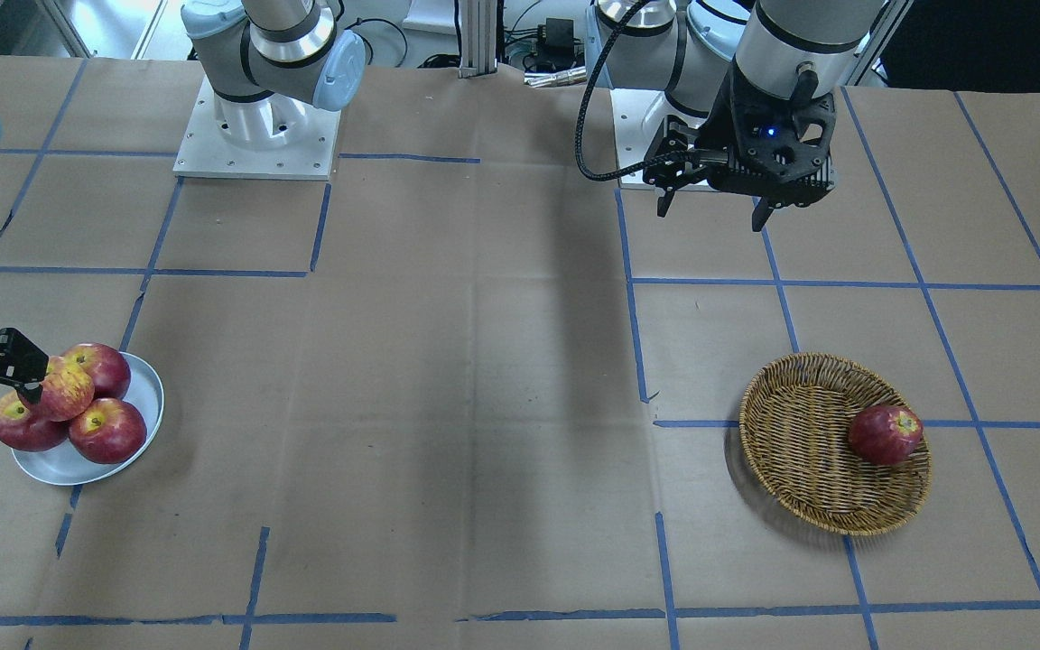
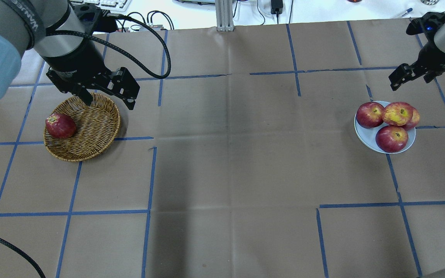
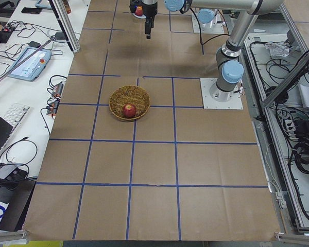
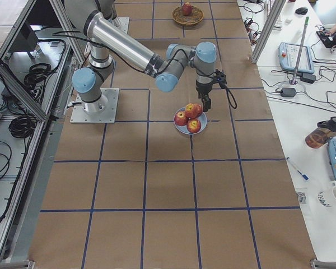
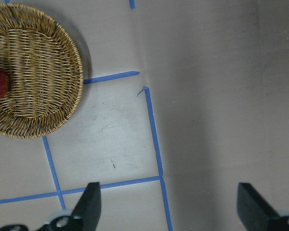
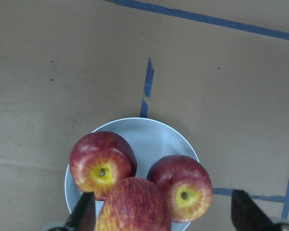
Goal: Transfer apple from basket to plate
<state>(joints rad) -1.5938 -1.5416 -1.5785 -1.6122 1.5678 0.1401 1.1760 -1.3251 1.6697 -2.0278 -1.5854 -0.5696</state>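
The apple (image 2: 398,113), pinkish-red with yellow streaks, lies on top of three darker red apples on the pale plate (image 2: 365,133). It also shows in the front view (image 1: 64,390) and the right wrist view (image 6: 135,204). My right gripper (image 2: 410,79) is open just above the pile, its jaws standing wide either side of the apple (image 6: 166,216). The wicker basket (image 2: 91,127) holds one dark red apple (image 2: 60,125). My left gripper (image 2: 108,100) is open and empty, raised over bare paper beside the basket.
Brown paper with blue tape lines covers the table (image 2: 230,162). The basket (image 1: 800,433) and the plate (image 1: 145,397) stand far apart at opposite ends. Both arm bases (image 1: 258,135) stand at the robot's side of the table.
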